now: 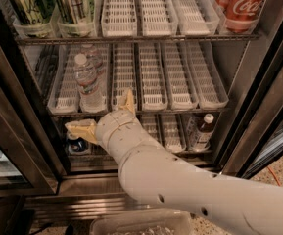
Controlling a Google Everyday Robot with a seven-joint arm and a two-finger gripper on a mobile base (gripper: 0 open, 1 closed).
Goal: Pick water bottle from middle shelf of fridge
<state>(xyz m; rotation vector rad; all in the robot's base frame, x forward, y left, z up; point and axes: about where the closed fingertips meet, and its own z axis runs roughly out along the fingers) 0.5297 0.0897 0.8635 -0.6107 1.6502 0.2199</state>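
The fridge (258, 106) stands open in front of me. The water bottle (88, 82), clear with a white cap and a pale label, stands in the second lane from the left on the middle shelf (180, 89). A second clear bottle stands right behind it. My gripper (104, 115) is at the front edge of the middle shelf, just below and right of the bottle. Its tan fingers (82, 129) are spread wide apart, one pointing left below the shelf and one pointing up. It holds nothing and does not touch the bottle.
The top shelf holds green cans (31, 6) at left and red Coca-Cola cans (241, 4) at right. The bottom shelf holds a dark bottle with a white cap (202, 131) and a dark can (77, 143). The glass door (4, 151) stands at left. A clear bin (141, 224) sits below.
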